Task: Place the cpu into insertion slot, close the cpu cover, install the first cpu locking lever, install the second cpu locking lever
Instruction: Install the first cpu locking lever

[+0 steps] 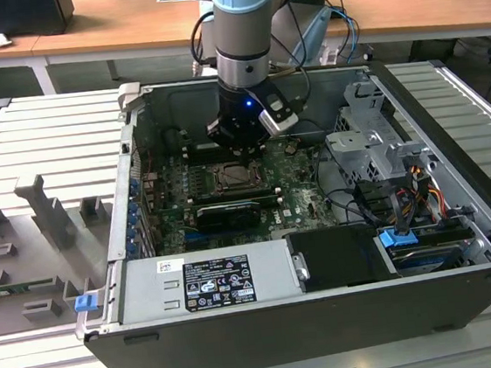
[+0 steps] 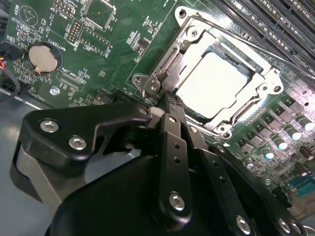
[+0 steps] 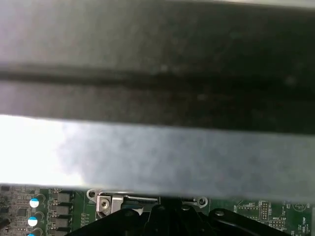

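The cpu already sits in the socket on the motherboard, its pale metal top showing through the window of the cpu cover, which lies flat down around it. In the second wrist view the gripper has its jaws pressed together into one narrow tip, and that tip stands at the socket's corner, touching or just beside the looped end of a thin wire locking lever. The cpu lies just beyond the tip, to the right of the long axis of the jaws. The lever's rod seems to run along the socket edge, away from the tip. In the exterior view the arm reaches straight down into the open computer case, over the socket
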`<state>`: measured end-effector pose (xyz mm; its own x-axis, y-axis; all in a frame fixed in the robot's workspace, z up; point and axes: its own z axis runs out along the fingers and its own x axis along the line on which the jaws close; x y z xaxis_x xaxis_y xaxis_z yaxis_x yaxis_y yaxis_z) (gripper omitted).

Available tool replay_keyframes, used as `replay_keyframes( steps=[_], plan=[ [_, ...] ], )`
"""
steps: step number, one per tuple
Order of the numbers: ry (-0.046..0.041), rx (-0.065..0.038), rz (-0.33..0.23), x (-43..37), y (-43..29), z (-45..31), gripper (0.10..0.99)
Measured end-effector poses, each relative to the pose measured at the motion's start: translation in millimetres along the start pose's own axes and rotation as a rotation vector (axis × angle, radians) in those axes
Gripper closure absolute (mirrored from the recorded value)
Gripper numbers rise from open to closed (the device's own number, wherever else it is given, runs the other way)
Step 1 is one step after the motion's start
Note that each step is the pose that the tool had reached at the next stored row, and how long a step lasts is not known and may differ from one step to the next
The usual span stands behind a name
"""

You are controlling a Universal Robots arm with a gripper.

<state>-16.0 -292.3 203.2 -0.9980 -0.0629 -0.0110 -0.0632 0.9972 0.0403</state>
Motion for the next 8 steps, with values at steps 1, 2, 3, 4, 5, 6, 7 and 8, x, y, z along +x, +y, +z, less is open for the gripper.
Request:
replay_keyframes(
  steps=[1, 2, 3, 4, 5, 6, 7, 8],
  plan=[
    [-0.0002, 0.0, 0.0, -0.1, 0.3, 0.3, 0.98],
    [-0.0004, -0.001, 0.0, -0.1, 0.5, 0.8, 0.98],
    [-0.0005, -0.004, 0.0, -0.1, 0.4, 1.3, 0.98],
    [-0.0004, -0.005, 0.0, 0.1, 0.3, 1.9, 0.98],
    [-0.0002, -0.005, 0.0, 0.2, 0.2, 2.2, 0.98],
    [-0.0001, -0.005, 0.0, 0.1, 0.3, 2.5, 0.98],
    [-0.0002, -0.005, 0.0, 0.1, 0.3, 2.5, 0.98],
    [-0.0004, -0.005, 0.0, 0.1, 0.3, 2.5, 0.98]
  ],
)
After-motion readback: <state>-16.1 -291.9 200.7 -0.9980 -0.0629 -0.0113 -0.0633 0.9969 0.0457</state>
